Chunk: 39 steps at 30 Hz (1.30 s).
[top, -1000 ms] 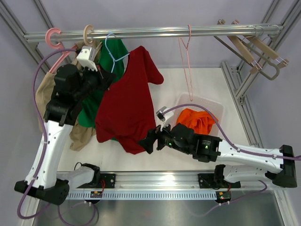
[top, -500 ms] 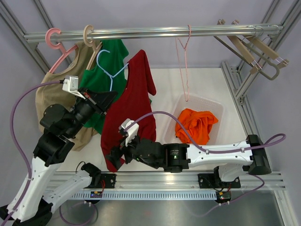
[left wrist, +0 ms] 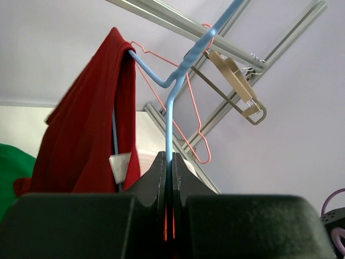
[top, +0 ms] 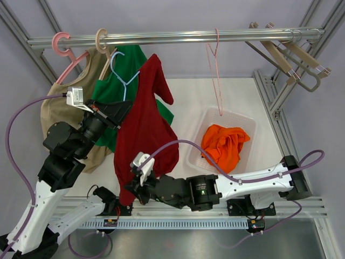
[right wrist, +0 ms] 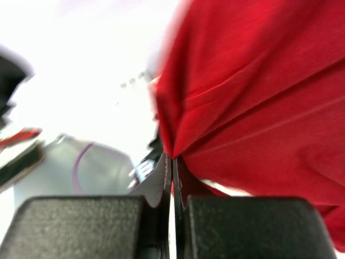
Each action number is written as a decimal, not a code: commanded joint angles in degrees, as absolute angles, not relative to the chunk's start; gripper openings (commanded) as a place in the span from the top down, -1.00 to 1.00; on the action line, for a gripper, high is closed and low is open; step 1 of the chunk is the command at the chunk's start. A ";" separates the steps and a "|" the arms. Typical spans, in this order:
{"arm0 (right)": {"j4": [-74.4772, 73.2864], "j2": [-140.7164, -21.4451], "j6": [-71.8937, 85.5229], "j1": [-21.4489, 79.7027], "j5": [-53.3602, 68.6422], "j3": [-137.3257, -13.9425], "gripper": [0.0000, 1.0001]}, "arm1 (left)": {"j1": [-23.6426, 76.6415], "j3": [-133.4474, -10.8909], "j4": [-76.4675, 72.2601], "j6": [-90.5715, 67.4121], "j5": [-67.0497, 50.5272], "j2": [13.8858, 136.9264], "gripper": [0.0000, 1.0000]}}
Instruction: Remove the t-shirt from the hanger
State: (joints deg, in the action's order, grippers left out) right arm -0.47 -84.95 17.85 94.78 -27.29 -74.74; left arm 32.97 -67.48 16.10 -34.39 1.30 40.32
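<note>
Red fabric of the t-shirt (top: 144, 129) is hung over one shoulder of the blue hanger (left wrist: 168, 118). The hanger's wire is clamped in the left tool (left wrist: 169, 159), the hem in the right tool (right wrist: 172, 162). The hem is best drawn steadily away while the hanger is held firm; the collar possibly snags, as it is poorly seen.

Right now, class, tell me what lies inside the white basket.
An orange cloth lies crumpled in the basket, covering most of its floor. Anything beneath the cloth is hidden.
</note>
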 commanded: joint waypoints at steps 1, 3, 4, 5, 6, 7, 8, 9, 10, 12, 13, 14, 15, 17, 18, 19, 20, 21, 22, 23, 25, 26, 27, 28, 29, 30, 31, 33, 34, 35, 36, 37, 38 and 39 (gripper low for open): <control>-5.52 -82.27 17.31 100.45 -22.77 -76.91 1.00 | 33.13 -70.39 4.92 -34.28 3.69 41.56 1.00; -10.00 -82.09 18.10 102.73 -21.02 -76.90 1.00 | 33.13 -73.81 5.01 -33.58 2.47 42.53 1.00; -11.15 -82.09 18.80 103.27 -21.01 -76.56 1.00 | 33.13 -75.13 5.10 -33.40 2.03 42.89 1.00; -12.73 -81.92 20.20 103.62 -20.83 -76.12 1.00 | 33.13 -77.84 6.14 -33.49 0.98 43.76 1.00; -12.74 -81.83 20.91 103.88 -20.66 -75.33 1.00 | 33.13 -79.35 6.94 -33.66 0.36 44.12 1.00; -12.48 -81.39 21.88 103.97 -21.18 -72.71 1.00 | 33.13 -80.93 7.99 -34.10 -1.39 44.47 1.00; -10.57 -80.17 23.36 103.89 -23.18 -71.03 1.00 | 33.13 -83.47 10.17 -35.32 -3.76 44.65 1.00; -10.55 -79.29 23.99 103.89 -24.68 -69.54 1.00 | 33.13 -84.10 10.63 -36.12 -5.35 44.30 1.00; -10.81 -78.41 24.86 103.97 -26.52 -67.17 1.00 | 33.22 -84.37 11.07 -37.25 -6.49 43.60 1.00; -11.07 -74.46 24.96 103.63 -32.50 -64.70 1.00 | 33.13 -83.16 13.53 -38.05 -8.43 39.67 1.00; -11.60 -72.96 24.70 103.19 -34.00 -63.21 1.00 | 33.13 -82.10 14.41 -38.49 -8.79 38.07 1.00; -12.82 -69.82 24.18 101.18 -35.67 -62.76 1.00 | 33.13 -80.52 15.02 -39.98 -9.75 36.32 1.00; -12.74 -68.22 23.65 99.77 -35.77 -61.45 1.00 | 33.13 -77.03 15.12 -40.95 -10.10 32.64 1.00; -12.57 -64.36 21.28 93.82 -33.77 -60.47 1.00 | 33.22 -74.72 15.12 -43.67 -11.41 29.63 1.00; -13.09 -63.64 20.49 91.87 -33.40 -60.99 1.00 | 33.14 -74.45 15.12 -44.29 -12.47 28.05 1.00; -13.88 -63.11 18.04 90.19 -33.83 -61.78 1.00 | 33.13 -74.62 15.12 -44.82 -13.61 27.43 1.00; -14.84 -62.06 16.54 89.04 -35.58 -62.66 1.00 | 33.22 -74.79 15.20 -45.78 -15.97 26.99 1.00; -14.85 -61.62 14.78 87.73 -36.29 -63.62 1.00 | 33.14 -74.88 15.12 -46.14 -17.30 26.55 1.00; -13.90 -60.74 11.11 87.19 -37.08 -65.37 1.00 | 33.05 -74.80 15.29 -46.66 -18.18 25.59 1.00; -13.36 -60.38 9.60 86.67 -38.92 -66.09 1.00 | 33.05 -74.45 15.99 -47.02 -19.41 25.05 1.00; -11.87 -59.86 5.21 84.56 -40.25 -67.67 1.00 | 33.05 -73.39 16.08 -47.72 -21.00 23.74 1.00; -10.47 -59.24 3.88 83.51 -40.43 -68.02 1.00 | 32.96 -73.04 16.87 -47.81 -22.31 23.47 1.00; -10.11 -58.89 2.65 81.15 -39.47 -68.64 1.00 | 32.87 -72.86 17.14 -47.99 -22.67 23.03 1.00; -8.37 -58.10 0.03 80.08 -37.90 -68.64 1.00 | 32.87 -72.69 17.31 -47.73 -23.11 22.68 1.00; -7.04 -57.66 -2.44 79.29 -36.05 -68.38 1.00 | 32.87 -73.29 18.45 -47.46 -24.07 22.33 1.00; -6.68 -57.40 -3.42 78.58 -35.86 -68.20 1.00 | 32.78 -73.56 18.98 -47.20 -24.52 22.32 1.00; -6.94 -57.04 -4.56 77.18 -35.77 -69.16 1.00 | 32.61 -73.65 19.25 -47.02 -24.87 22.06 1.00; -7.21 -56.95 -5.80 75.42 -36.04 -69.61 1.00 | 32.52 -74.26 20.12 -46.67 -26.36 21.88 1.00; -7.29 -56.87 -5.54 72.97 -35.25 -69.52 0.96 | 32.35 -74.27 20.21 -46.76 -26.98 21.80 1.00; -8.17 -56.78 -4.84 71.47 -29.94 -69.43 0.74 | 32.26 -74.09 20.21 -46.76 -28.03 21.97 1.00; -8.17 -56.69 -3.96 70.24 -27.01 -68.91 0.01 | 32.08 -74.09 20.21 -46.84 -28.73 22.06 1.00; -7.13 -56.95 -3.17 69.53 -24.72 -68.30 -0.37 | 31.99 -73.92 20.21 -46.93 -29.18 22.06 1.00; -6.25 -57.30 -3.16 68.83 -22.78 -67.77 -0.71 | 31.91 -73.92 20.13 -46.93 -30.31 22.15 1.00; -5.37 -57.65 -3.51 68.64 -21.98 -66.63 -0.98 | 31.82 -74.00 20.13 -47.02 -30.93 22.41 1.00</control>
State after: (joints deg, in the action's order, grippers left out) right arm -9.41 -57.60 -1.56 69.82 -29.69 -67.11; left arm 32.21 -72.82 23.86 -46.28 -25.56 22.65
